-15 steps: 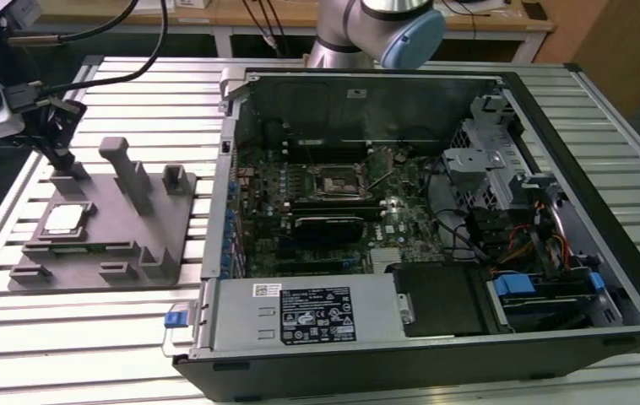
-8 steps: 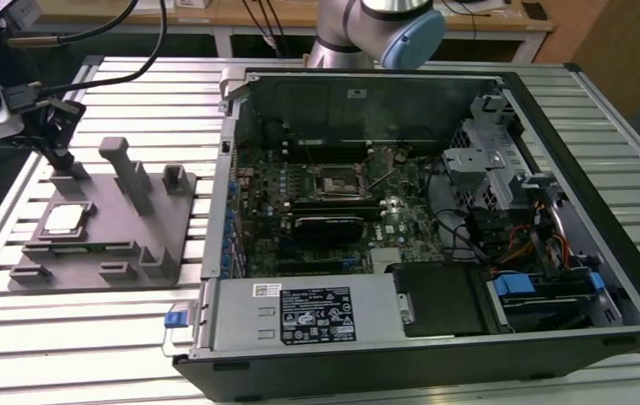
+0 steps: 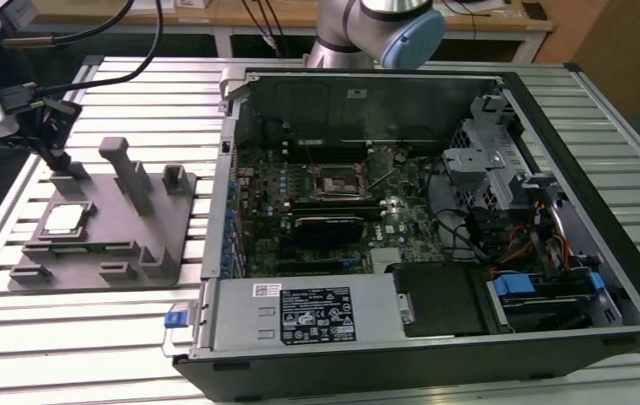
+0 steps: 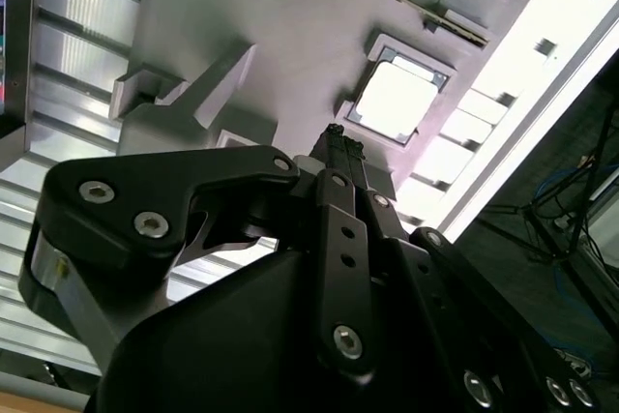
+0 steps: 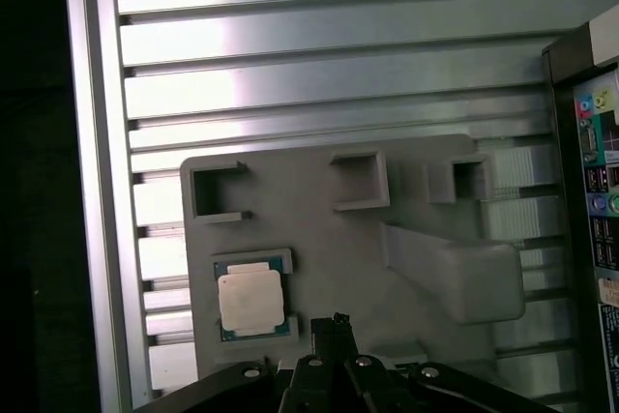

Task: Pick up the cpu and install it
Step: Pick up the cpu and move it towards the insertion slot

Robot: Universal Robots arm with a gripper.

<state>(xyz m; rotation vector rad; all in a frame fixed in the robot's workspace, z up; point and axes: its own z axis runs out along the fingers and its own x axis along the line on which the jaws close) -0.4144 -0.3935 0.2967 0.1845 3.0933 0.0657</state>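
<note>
On grey fixture [image 5: 319,239], cpu [image 5: 250,299] beside closed gripper [image 5: 335,320]

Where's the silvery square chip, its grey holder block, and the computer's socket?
Silvery square cpu chip [image 5: 250,299]: first wrist view, metal top.
Grey holder block [image 5: 319,239]: first wrist view, bare face.
Black socket [image 3: 328,181]: exterior view, centre.

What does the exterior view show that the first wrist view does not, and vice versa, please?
The exterior view adds the inside of the open black computer case, with the square black motherboard socket. The first wrist view adds the case's coloured rear ports. Both show the silvery square cpu lying in the grey moulded fixture.
</note>
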